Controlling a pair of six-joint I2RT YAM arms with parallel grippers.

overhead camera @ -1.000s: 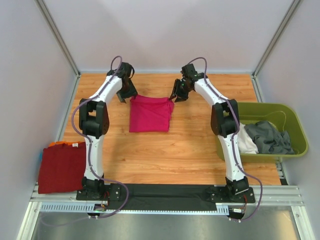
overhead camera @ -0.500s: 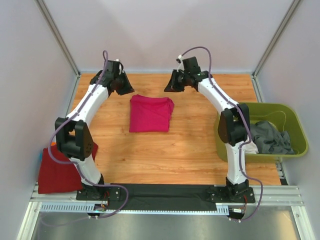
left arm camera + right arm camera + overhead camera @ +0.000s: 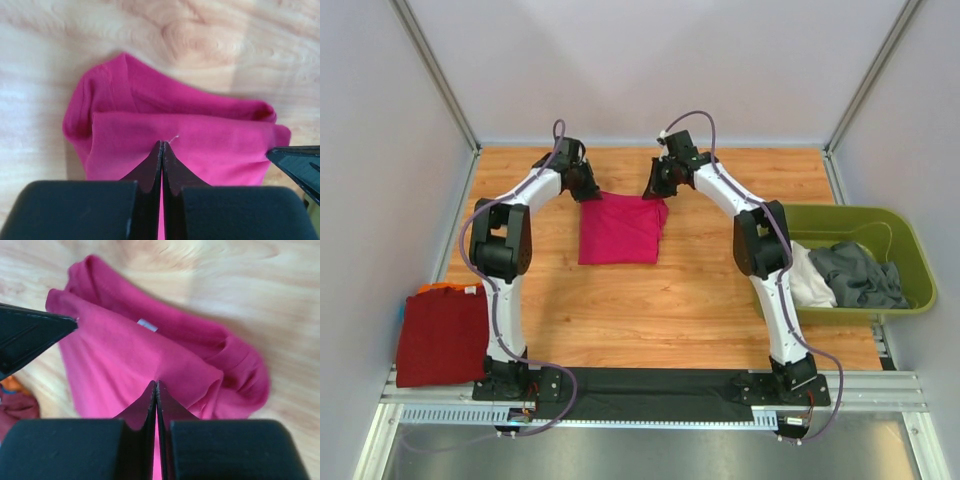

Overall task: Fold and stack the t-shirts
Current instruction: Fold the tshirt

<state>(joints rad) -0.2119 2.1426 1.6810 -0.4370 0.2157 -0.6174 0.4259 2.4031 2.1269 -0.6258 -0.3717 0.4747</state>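
Vs half a sec ago both arms have moved in toward each other. L gripper (image 3: 584, 186) now sits just above the far-left corner of the magenta shirt (image 3: 618, 232), R gripper (image 3: 654, 189) above its far-right corner. Wrist views show each pair of fingers pressed together w/ no cloth between them, so both are shut and empty, just above the shirt. Shirt itself hasn't shifted: same folded rectangle, mid-table toward the far side, far-right corner a bit bunched. Red shirt (image 3: 442, 335) lies flat at near left. Grey shirt (image 3: 855, 272) & white shirt (image 3: 808, 285) sit in the green bin (image 3: 910, 250) at right. Judgement: no grasp is made yet, so next is prob. a grasp & lift of the far edge, either one more fold toward near or a carry over to the red one to stack. Risk: a thin pinch may catch the top layer only & pull the fold open.
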